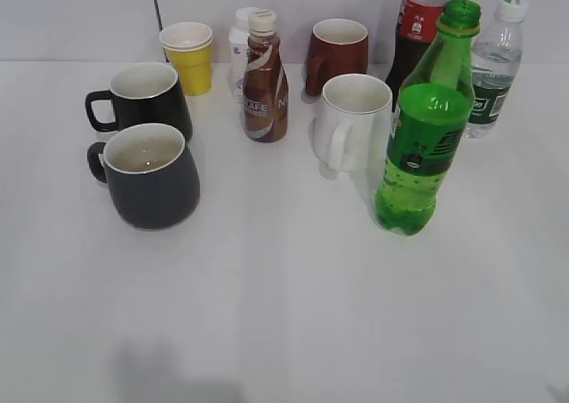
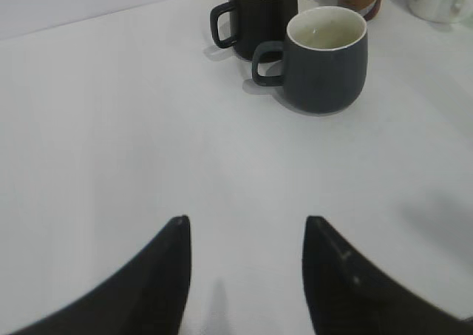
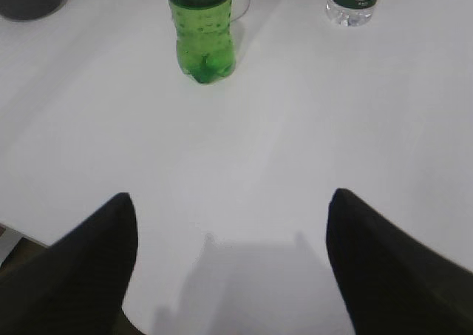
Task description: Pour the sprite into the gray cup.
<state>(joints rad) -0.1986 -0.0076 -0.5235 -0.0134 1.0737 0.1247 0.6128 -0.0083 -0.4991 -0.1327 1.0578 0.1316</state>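
Observation:
The sprite (image 1: 425, 127) is a tall green bottle with its cap on, standing upright at the right of the table. Its lower part shows in the right wrist view (image 3: 201, 32). The gray cup (image 1: 153, 176) stands at the left front, handle to the left, with a little liquid inside. It also shows in the left wrist view (image 2: 327, 58). My left gripper (image 2: 246, 228) is open and empty over bare table, well short of the gray cup. My right gripper (image 3: 233, 205) is open and empty, well short of the sprite. Neither gripper shows in the exterior view.
A black mug (image 1: 142, 100) stands just behind the gray cup. A brown coffee bottle (image 1: 265, 78), white mug (image 1: 354, 120), dark red mug (image 1: 338, 54), yellow cup (image 1: 188, 56), cola bottle (image 1: 416, 29) and clear water bottle (image 1: 494, 65) stand at the back.

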